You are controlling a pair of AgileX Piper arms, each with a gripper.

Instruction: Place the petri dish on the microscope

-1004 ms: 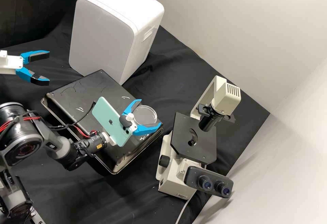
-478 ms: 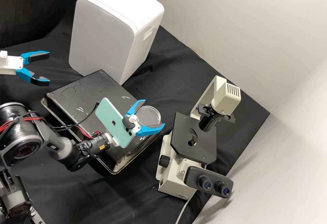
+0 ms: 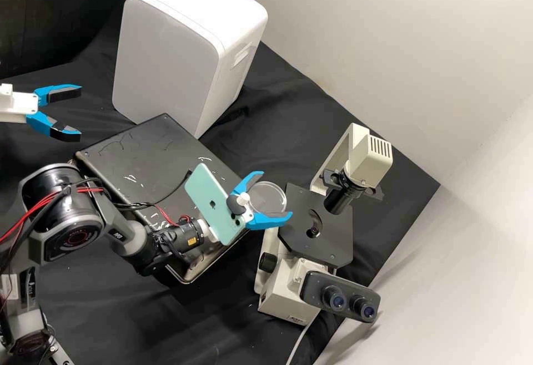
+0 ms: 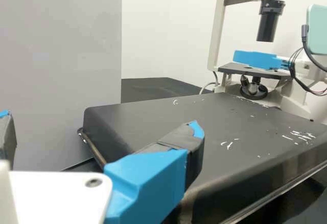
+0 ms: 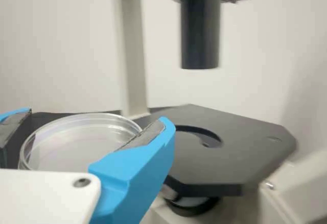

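The right arm stretches level, its right gripper (image 3: pixel 273 196) clamping the clear round plastic petri dish (image 3: pixel 265 198) at the edge of the cream microscope (image 3: pixel 276 292)'s flat matte black stage (image 3: pixel 325 231); the left gripper (image 3: pixel 76 109) gapes wide.

High view: we look forward and down across the bench (image 3: pixel 288 115). Left wrist view: we face over the tray (image 4: pixel 204 127) toward the farther microscope (image 4: pixel 269 20). Right wrist view: we sit close beside its stage (image 5: pixel 230 142). All three share the microscope.
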